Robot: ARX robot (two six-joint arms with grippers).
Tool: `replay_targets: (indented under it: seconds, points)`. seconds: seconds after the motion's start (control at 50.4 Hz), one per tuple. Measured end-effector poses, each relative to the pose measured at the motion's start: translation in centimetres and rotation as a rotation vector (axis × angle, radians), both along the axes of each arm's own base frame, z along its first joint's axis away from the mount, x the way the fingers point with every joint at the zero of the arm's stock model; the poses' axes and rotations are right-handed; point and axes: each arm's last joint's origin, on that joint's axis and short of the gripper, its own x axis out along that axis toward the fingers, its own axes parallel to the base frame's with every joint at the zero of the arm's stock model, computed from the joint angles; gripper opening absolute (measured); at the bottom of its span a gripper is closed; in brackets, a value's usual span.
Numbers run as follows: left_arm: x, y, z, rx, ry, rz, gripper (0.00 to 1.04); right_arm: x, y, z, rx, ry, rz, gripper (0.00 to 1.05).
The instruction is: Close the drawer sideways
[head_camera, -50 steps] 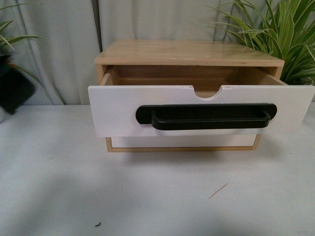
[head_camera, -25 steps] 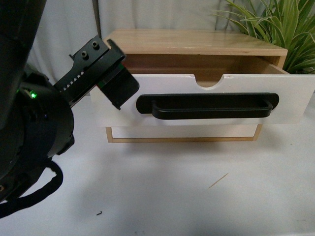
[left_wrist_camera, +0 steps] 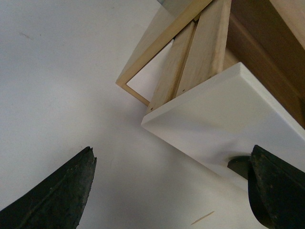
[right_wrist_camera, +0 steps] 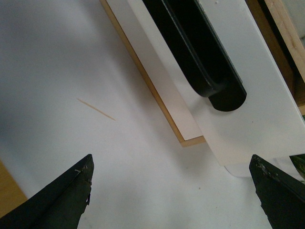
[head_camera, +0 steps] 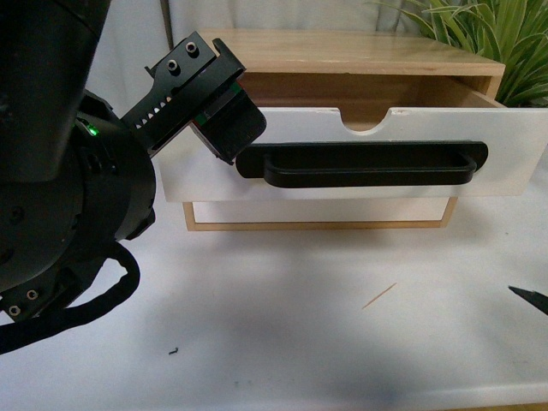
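The drawer (head_camera: 514, 158) stands pulled out of the top of a wooden cabinet (head_camera: 342, 53). It has a white front, a long black bar handle (head_camera: 368, 164) and a half-round notch in its top edge. My left gripper (head_camera: 224, 111) is open at the left end of the drawer front, one finger in front of the handle's left end. In the left wrist view the gripper (left_wrist_camera: 167, 191) frames the drawer's corner (left_wrist_camera: 224, 109). My right gripper (right_wrist_camera: 171, 191) is open above the table, short of the drawer's right end (right_wrist_camera: 257, 105). One fingertip (head_camera: 527, 298) shows in the front view.
A plain white lower drawer front (head_camera: 317, 210) sits shut under the open one. A toothpick (head_camera: 379, 295) and a small black speck (head_camera: 172, 349) lie on the white table (head_camera: 282, 342). A green plant (head_camera: 501, 34) stands behind the cabinet's right side.
My left arm has come into view and moved up and right to the drawer's left end. A right fingertip has entered at the lower right. The drawer stays open.
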Motion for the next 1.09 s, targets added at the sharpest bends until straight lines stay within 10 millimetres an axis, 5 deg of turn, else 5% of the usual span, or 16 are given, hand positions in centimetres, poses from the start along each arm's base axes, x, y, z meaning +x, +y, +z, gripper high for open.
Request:
replay_targets:
  seconds: [0.634,1.09]
  points:
    - [2.0,-1.2,-0.1,0.018,0.016,-0.050,0.99,5.9,2.8,0.4,-0.003,0.011,-0.023,0.96]
    - [6.8,-2.8,0.8,0.053,0.016,-0.121,0.99,11.0,4.2,0.6,0.009,0.005,-0.072,0.96]
